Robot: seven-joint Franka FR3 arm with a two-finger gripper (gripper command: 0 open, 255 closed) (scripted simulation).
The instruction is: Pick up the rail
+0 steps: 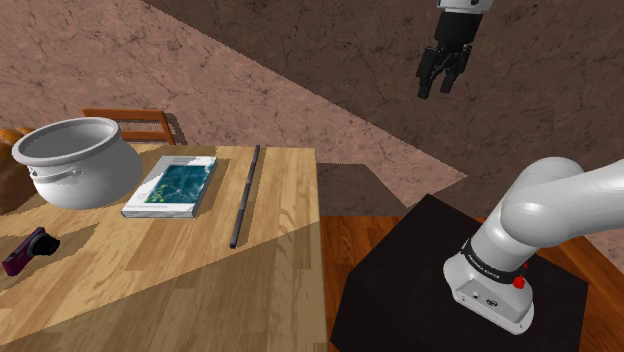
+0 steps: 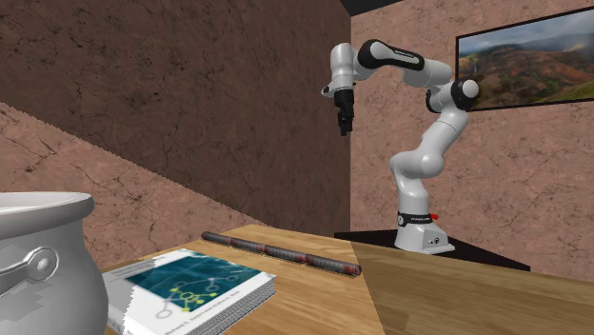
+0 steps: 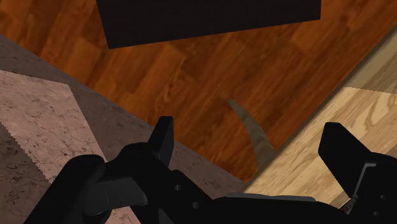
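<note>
The rail [image 1: 245, 197] is a thin dark rod lying flat on the wooden table [image 1: 200, 290], just beside a book. In the second exterior view the rail [image 2: 283, 253] runs along the table's far edge. My black gripper [image 1: 435, 90] hangs high in the air, well away from the table and over the floor between it and the stand. It also shows high against the wall corner, gripper [image 2: 346, 130] pointing down. In the wrist view the gripper [image 3: 251, 143] stands open, fingers [image 3: 162, 137] wide apart with nothing between them; below are wood floor and the table's corner [image 3: 331, 133].
A large grey pot [image 1: 75, 160] stands at the table's far left, next to a blue-covered book [image 1: 175, 186]. A small purple and black object [image 1: 30, 250] lies near the front left. A wooden chair [image 1: 130, 122] stands behind the table. The black stand [image 1: 440, 290] sits at lower right.
</note>
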